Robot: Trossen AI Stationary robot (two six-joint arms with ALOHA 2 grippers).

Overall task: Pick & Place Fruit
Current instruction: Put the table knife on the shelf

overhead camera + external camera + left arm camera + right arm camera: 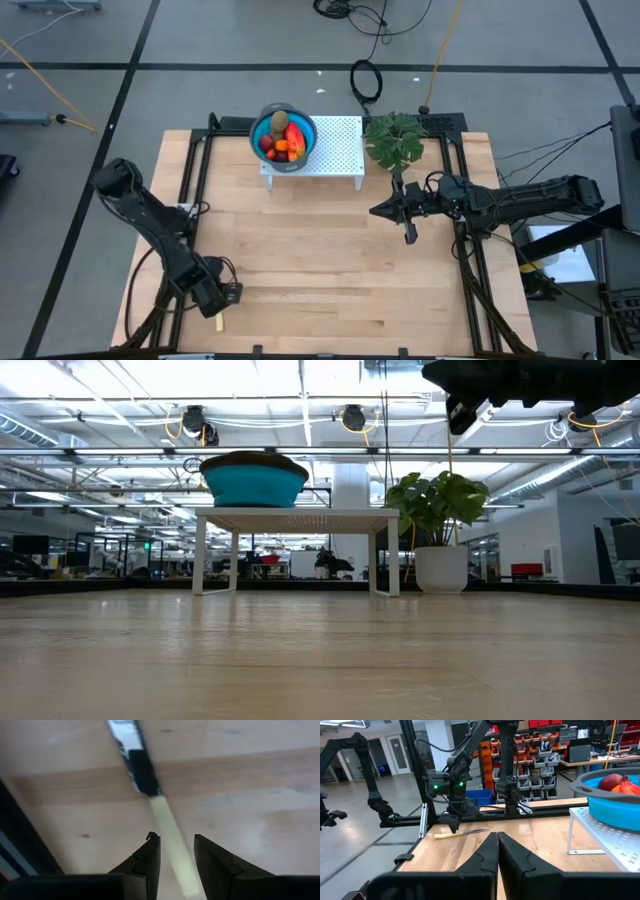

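The fruit [284,138] lies piled in a blue bowl [305,128] that stands on a white perforated stand [335,150] at the table's far middle. I make out an oblong red-orange piece, an olive-brown oval, dark red balls and small orange ones. In the right wrist view, red and orange fruit [616,783] shows over the bowl's rim. My left gripper [175,851] is low at the table's near left edge, open, with its fingers on either side of the cream-yellow handle of a knife [170,837] that lies flat on the wood. My right gripper [497,842] hovers shut, right of centre, above the table.
A potted leafy plant [393,138] stands right of the stand, close to my right arm. The knife [455,834] lies near the table's left near corner, its blade toward the far side. Black frame rails [195,170] run along the table's sides. Bare wood [310,250] spreads between the arms.
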